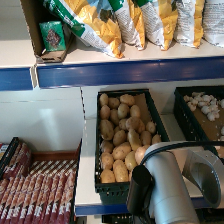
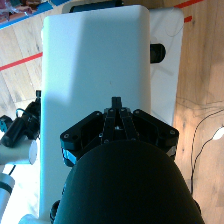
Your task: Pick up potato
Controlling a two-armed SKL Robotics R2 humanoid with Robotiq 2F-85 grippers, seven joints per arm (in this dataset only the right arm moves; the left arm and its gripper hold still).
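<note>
- Potatoes [image 1: 120, 135] fill a black crate [image 1: 155, 117] on the lower shelf [image 1: 87, 165]; the crate's near right corner is hidden behind the right arm [image 1: 165, 190].
- Claw [image 2: 116, 107]: seen only in the wrist view, its fingers drawn narrow together, holding nothing, against a white panel [image 2: 90, 65].
- Second crate [image 1: 182, 112], cut off at the right edge, holds pale items too small to identify.
- Upper shelf [image 1: 125, 67]: bags [image 1: 100, 25], tops cut off.

Glossy grey cylindrical right arm [image 1: 167, 187] with black joint collar; black end effector [image 2: 116, 127] housing.
</note>
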